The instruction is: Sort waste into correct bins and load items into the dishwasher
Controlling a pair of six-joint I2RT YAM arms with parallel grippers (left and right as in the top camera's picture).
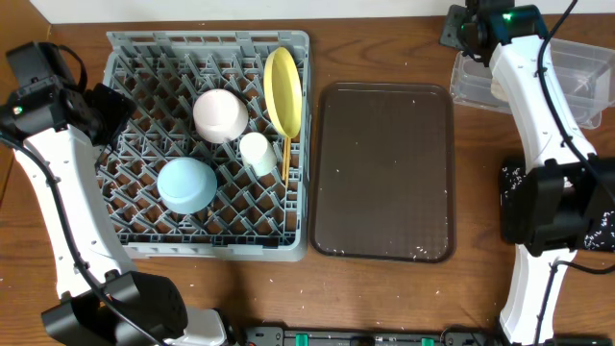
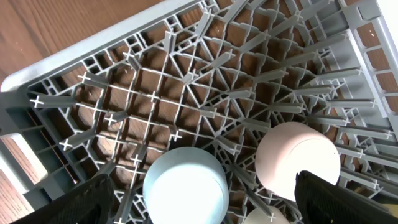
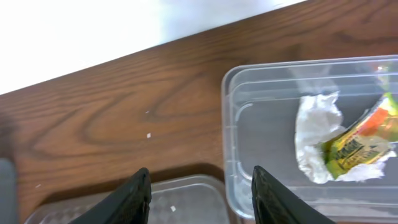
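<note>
Fingers on the right [image 3: 134,199]: spread wide, holding nothing, hanging over the wooden counter [image 3: 124,112] just beside the clear tub [image 3: 249,124]. Inside that tub, a crumpled white tissue [image 3: 314,124] with the yellow-green-orange wrapper [image 3: 357,146] lying against it, touching. Beneath the same fingers, the corner of the dark brown serving tray.

Fingers on the left [image 2: 68,205]: likewise wide apart and empty, poised above the left side of the grey dish rack [image 1: 207,40]. Loaded in the rack: pale pink bowl [image 1: 221,115] near the middle, light blue bowl [image 1: 186,185] lower left of it in the overhead view, small white cup [image 1: 256,154] among the pegs just right of both, yellow plate [image 1: 282,91] standing on edge along the right side, chopsticks [image 1: 286,163] running down from the plate beside the cup.

Just right of the rack, a dark brown serving tray [image 1: 384,173] with a few pale specks. At the far right edge, a black tray [image 1: 607,240] dotted with pale crumbs [image 1: 603,223], mostly hidden behind the right arm.
</note>
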